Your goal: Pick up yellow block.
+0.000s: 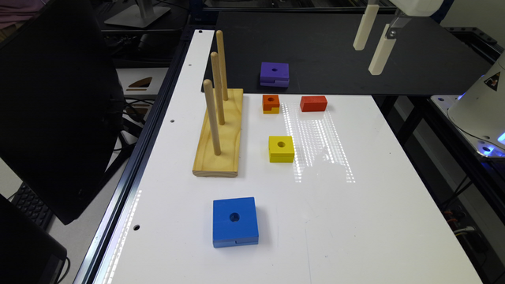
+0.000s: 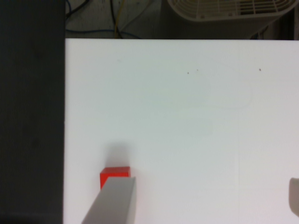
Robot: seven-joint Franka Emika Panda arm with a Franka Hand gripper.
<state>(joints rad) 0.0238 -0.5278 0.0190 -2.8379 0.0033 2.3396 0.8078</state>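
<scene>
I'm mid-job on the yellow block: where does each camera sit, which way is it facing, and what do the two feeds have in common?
Exterior view: off the arm, raised, looking down along the white table at the yellow block and peg base; the gripper hangs high, with the robot base at the exterior view's right.
Wrist view: on the wrist, looking down at the table past its two fingers, jaws open.
Shared: the red block and the white table.

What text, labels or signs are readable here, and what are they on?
No words or numbers are readable.
Warning triangle sticker on the white robot base: a dark symbol, too small to make out.
The blocks, peg base and table carry no markings.
</scene>
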